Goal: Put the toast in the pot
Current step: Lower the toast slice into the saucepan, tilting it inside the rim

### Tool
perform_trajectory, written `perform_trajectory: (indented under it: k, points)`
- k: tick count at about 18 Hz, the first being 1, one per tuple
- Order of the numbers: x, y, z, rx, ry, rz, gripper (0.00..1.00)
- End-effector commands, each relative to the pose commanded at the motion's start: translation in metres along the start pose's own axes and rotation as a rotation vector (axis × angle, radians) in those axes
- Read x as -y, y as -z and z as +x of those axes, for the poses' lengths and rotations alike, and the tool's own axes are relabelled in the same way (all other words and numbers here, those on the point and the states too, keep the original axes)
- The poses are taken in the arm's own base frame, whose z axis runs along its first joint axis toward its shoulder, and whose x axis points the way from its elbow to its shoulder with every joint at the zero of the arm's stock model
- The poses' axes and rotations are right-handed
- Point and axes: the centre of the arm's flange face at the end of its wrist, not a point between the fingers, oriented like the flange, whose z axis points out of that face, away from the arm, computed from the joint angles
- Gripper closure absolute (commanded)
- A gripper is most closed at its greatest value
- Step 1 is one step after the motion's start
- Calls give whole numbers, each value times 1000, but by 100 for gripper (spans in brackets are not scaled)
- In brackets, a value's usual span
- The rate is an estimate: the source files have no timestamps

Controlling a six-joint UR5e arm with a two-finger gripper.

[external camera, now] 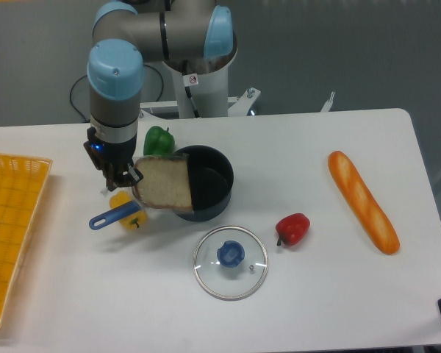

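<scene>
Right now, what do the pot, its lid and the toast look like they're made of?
The pot: probably dark coated metal, matte black walls; its handle looks like smooth blue plastic. The lid: clear glass by its see-through disc, with a shiny metal-looking rim and a blue, likely plastic knob. The toast, held by the gripper: speckled beige face and stiff flat shape suggest a plastic or foam replica; I can't confirm.

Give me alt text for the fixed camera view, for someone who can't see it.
A robot arm's tool holds the toast by its left edge, lifted over the left rim of the black pot on a white table. A glass lid, red pepper and baguette lie nearby.
</scene>
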Motion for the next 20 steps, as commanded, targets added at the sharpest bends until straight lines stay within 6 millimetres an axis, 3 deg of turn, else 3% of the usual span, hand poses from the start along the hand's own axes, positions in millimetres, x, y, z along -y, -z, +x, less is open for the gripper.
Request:
perform_trajectory:
  k: [2, 11, 20]
  points:
    - [-6, 9, 6, -22, -17, -13, 100]
    - [-13, 8, 1, -32, -99, -42, 100]
    - [-20, -2, -2, -46, -104, -54, 100]
